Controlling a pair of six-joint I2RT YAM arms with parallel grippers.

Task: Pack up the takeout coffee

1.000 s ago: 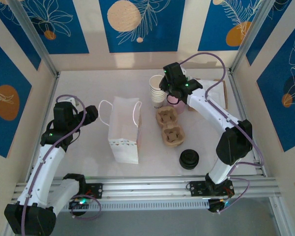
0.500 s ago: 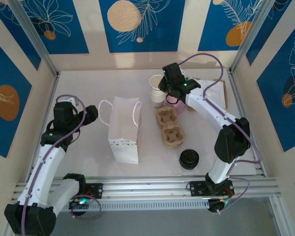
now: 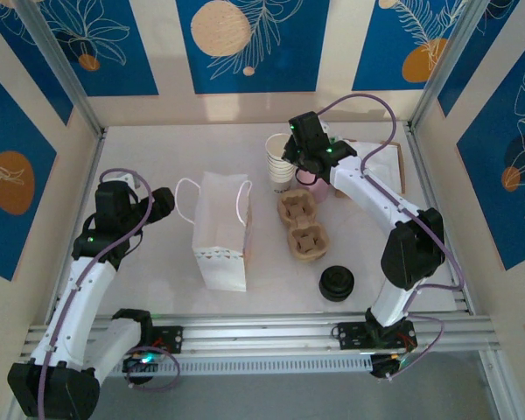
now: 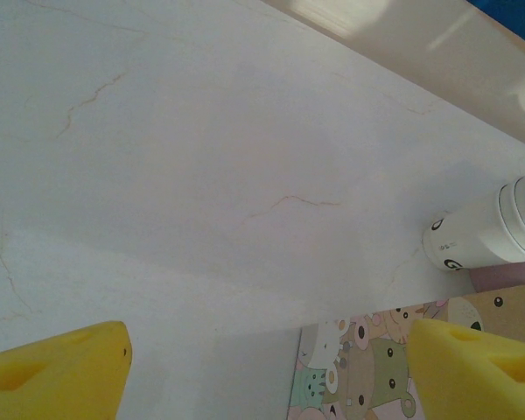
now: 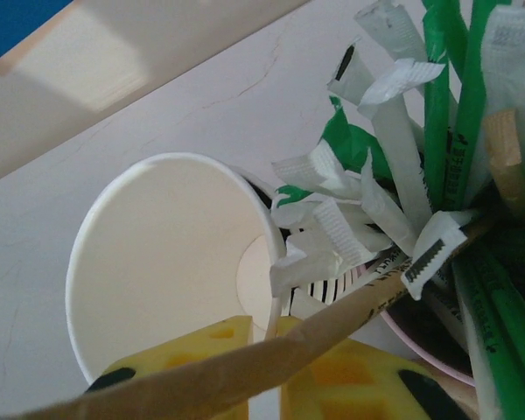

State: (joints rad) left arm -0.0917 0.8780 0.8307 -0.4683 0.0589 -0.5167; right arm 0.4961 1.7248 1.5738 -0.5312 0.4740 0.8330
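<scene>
From above, the right claw (image 3: 299, 150) hangs over the cup stack (image 3: 280, 164), at one o'clock from the paper bag (image 3: 220, 229). The left claw (image 3: 162, 203) sits at nine o'clock of the bag.

On the left wrist, the fingers (image 4: 57, 367) are spread wide above the bare surface (image 4: 201, 157).

On the right wrist, the right claw seems clenched on the top cup (image 5: 157, 254), at the four o'clock part of its rim. The cup is thin, light paper and easily crushed, so a gentle hold on the rolled rim suits it.

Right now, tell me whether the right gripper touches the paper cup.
Touching. Right wrist view: the right gripper pinches the paper cup at its rim.
</scene>
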